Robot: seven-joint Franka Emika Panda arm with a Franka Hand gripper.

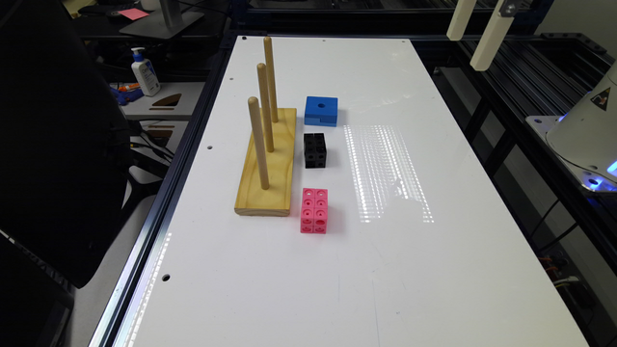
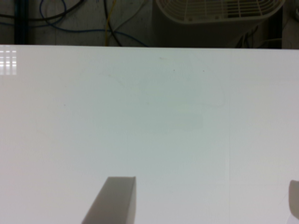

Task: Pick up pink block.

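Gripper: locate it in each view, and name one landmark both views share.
Exterior view: the gripper hangs at the picture's top edge, toward the exterior view's right, with the white table below it.
Wrist view: the gripper shows as two pale fingers, spread wide, over the white table.
Shared landmark: the glossy white table top.

Bright overhead light falls on the glossy white desk point(image 1: 434, 270), leaving a striped patch of glare right of the bright pink plastic block point(image 1: 314, 210), which casts a short, soft shadow toward the exterior view's right. The room around is dim. The wrist view is soft and slightly blurred, with a small glare patch on the white desk.
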